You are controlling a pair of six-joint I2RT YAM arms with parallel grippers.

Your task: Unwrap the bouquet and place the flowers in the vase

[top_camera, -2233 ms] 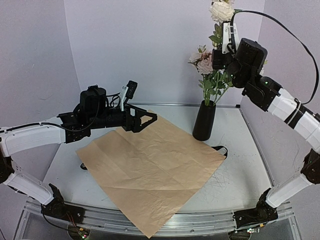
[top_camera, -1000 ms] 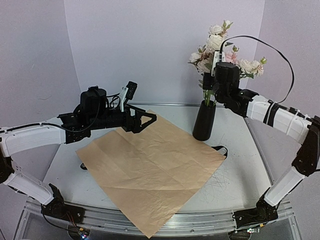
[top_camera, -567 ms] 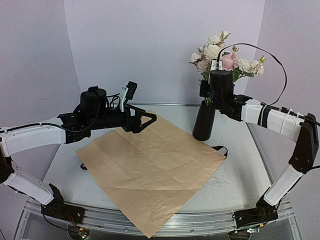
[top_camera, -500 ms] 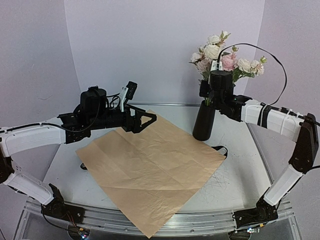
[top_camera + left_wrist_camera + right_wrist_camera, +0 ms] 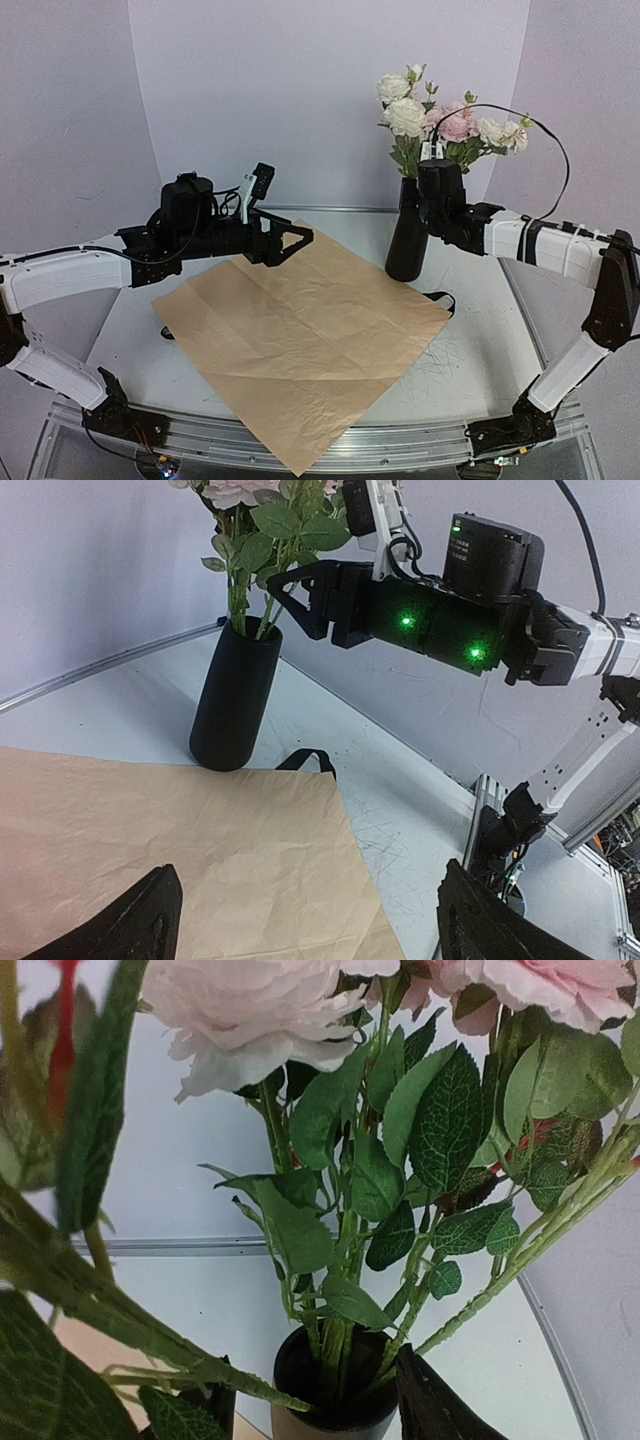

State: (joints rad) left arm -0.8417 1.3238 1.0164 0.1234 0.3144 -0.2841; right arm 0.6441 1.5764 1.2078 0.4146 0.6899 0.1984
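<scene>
Lilac walls and one white table: unchanged.

Changes noted:
- The right gripper, raised high with a stem cluster two seconds ago, is now level with the vase mouth. Its fingers are parted, one on each side of the stems, and grip nothing.
- The flowers all stand in the vase, more upright than half a second ago.
- The left gripper has not moved. It hangs spread and empty over the paper's far corner.

Count:
- One tan paper sheet, flat on the table.
- Two arms.
- One black vase, at the sheet's far right edge.
- At least five blooms.
- One black ribbon, at the sheet's right corner.
</scene>
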